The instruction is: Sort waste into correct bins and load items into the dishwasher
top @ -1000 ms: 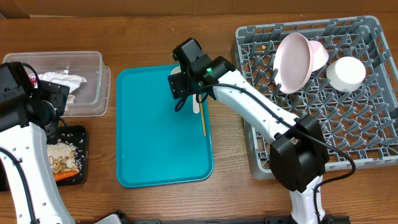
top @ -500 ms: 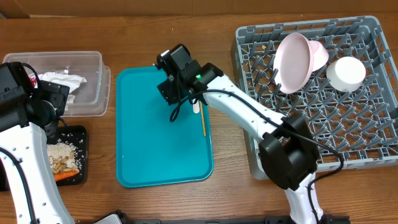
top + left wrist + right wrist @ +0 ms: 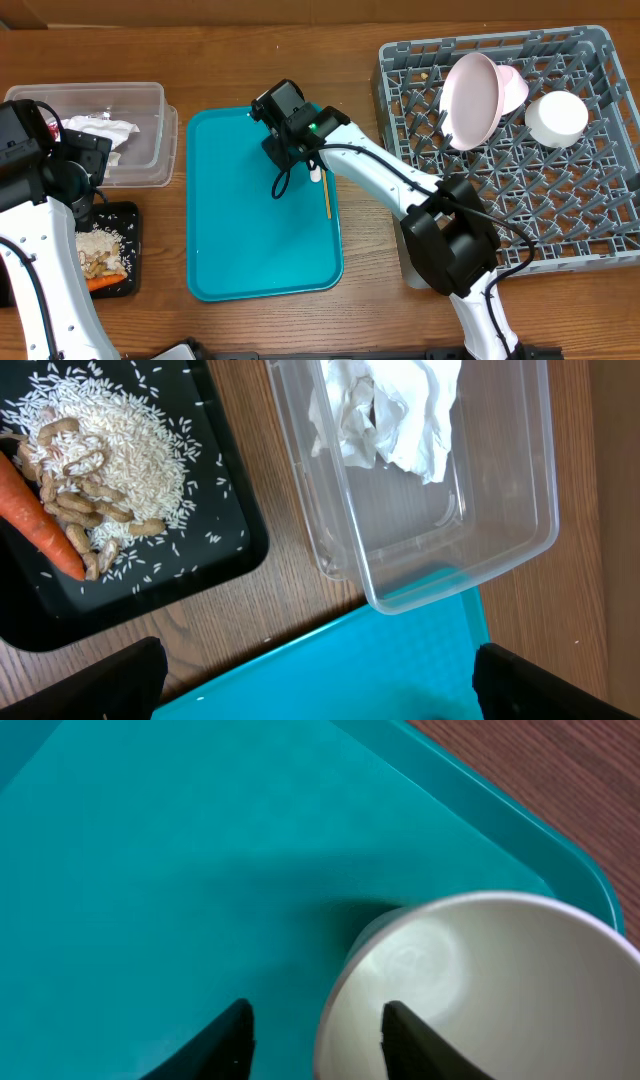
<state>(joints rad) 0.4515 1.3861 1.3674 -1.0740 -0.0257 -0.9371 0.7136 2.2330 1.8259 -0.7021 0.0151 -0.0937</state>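
Well, the right gripper (image 3: 315, 1015) is down at the far end of the teal tray (image 3: 250, 240), its jaws parted and set astride the rim of the small white cup (image 3: 480, 990), one finger outside and one inside, not clamped. The cup sits just beside the tray's raised edge with its open mouth facing the wrist camera. From overhead the arm hides it completely.

One thin wooden stick (image 3: 326, 195) lies on the right part of the tray, its long axis running near to far along the tray's long side. At its far end only a white scrap of the fork (image 3: 315, 172) shows, the rest under the arm.

The dish rack (image 3: 580, 230) holds three dishes (image 3: 472, 97): two pink ones leaning together on edge and one round white one just beside them.

Over on the left, the left gripper (image 3: 318, 660) hangs wide open and holds nothing. Under it are the clear tub (image 3: 500, 530) with crumpled napkins (image 3: 390, 410), and the black tray (image 3: 200, 560) with one carrot (image 3: 40, 510), a rice heap and beige scraps.
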